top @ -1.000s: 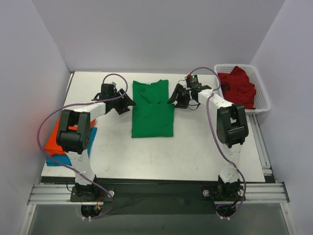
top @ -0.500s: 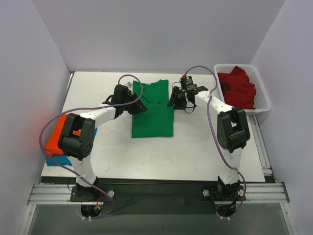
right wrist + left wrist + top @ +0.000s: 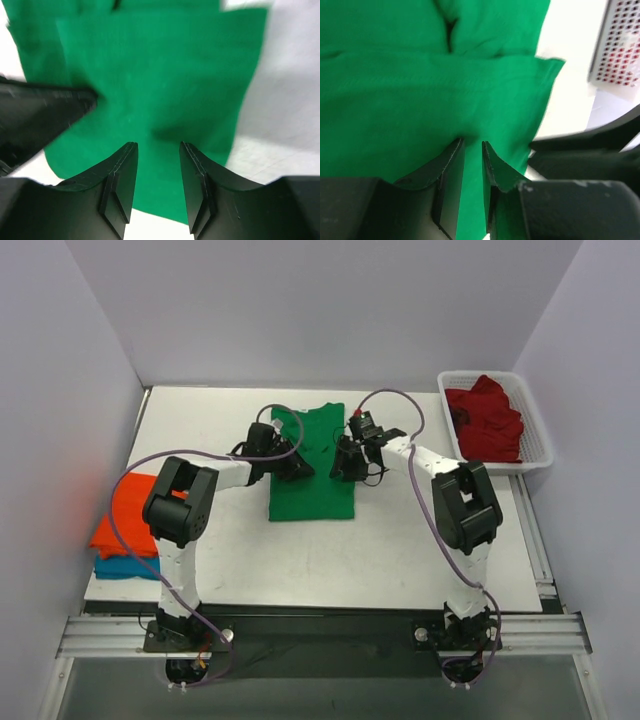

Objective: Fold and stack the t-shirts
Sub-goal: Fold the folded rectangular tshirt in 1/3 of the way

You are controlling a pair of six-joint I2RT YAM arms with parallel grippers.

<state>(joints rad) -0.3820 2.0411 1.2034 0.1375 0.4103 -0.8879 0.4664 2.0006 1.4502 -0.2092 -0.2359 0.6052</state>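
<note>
The bright green t-shirt (image 3: 312,475) lies flat in a long rectangle at the table's centre. My left gripper (image 3: 299,468) is over its left half, jaws a narrow gap apart, tips touching the cloth (image 3: 420,75). In the left wrist view the gripper (image 3: 472,142) shows green cloth in the gap. My right gripper (image 3: 341,462) is over the shirt's right edge, open and empty; the right wrist view (image 3: 157,145) shows it above the green cloth (image 3: 165,65). The orange shirt (image 3: 128,512) lies folded on the blue one (image 3: 125,567) at the left edge. The dark red shirt (image 3: 485,418) is crumpled in the basket.
A white mesh basket (image 3: 495,374) stands at the back right; it also shows in the left wrist view (image 3: 620,40). Purple cables loop over both arms. White walls close the table at the left, back and right.
Both grippers have moved inward from the shirt's sides onto it, the left one to the right and the right one to the left. The shirt has not changed shape.
</note>
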